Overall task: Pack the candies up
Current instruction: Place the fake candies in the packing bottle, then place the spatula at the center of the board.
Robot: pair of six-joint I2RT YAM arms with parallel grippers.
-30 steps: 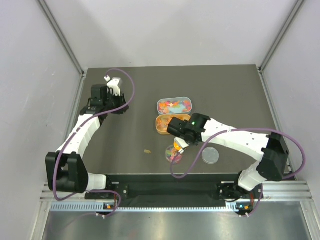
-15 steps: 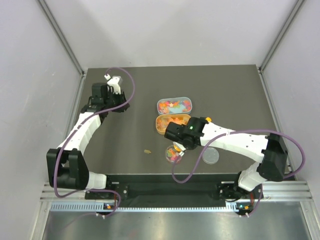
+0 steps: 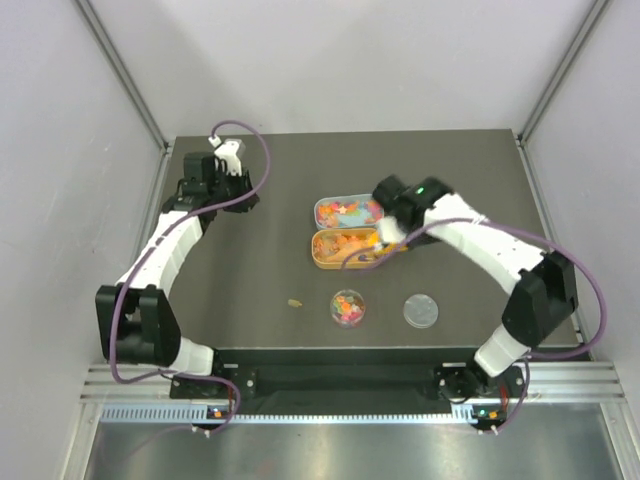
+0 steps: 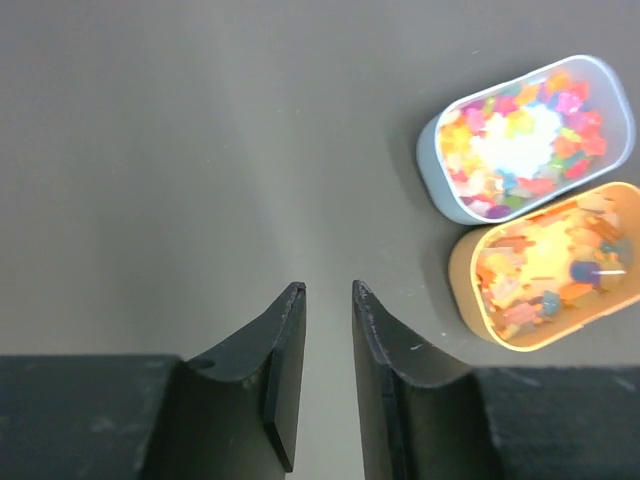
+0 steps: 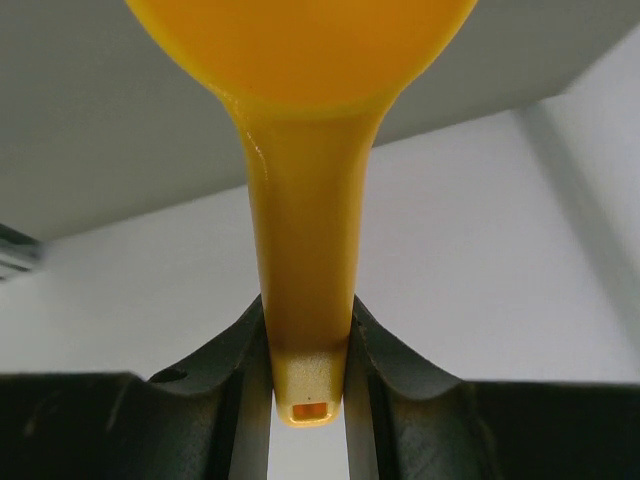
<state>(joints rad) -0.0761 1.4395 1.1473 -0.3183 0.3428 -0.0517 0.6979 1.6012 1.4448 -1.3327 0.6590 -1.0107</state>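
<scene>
Your right tool (image 5: 308, 375) is clamped on the smooth orange scoop (image 5: 305, 250), whose handle runs straight out; its bowl is cut off. Your left tool (image 4: 328, 300) stands slightly apart, empty, over the matte worktop (image 4: 150, 150). The candies (image 4: 565, 105) fill a grey-blue oval tub (image 4: 430, 165) and an orange oval tub (image 4: 458, 285) side by side, too tiny to tell how each lies

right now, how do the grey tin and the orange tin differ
The grey tin is pale blue-grey; the orange tin is orange. The grey tin's candies mix pink, red, yellow and green; the orange tin's look mostly orange and yellow. The grey tin sits farther back on the table than the orange tin. Both are oval and lidless.
</scene>
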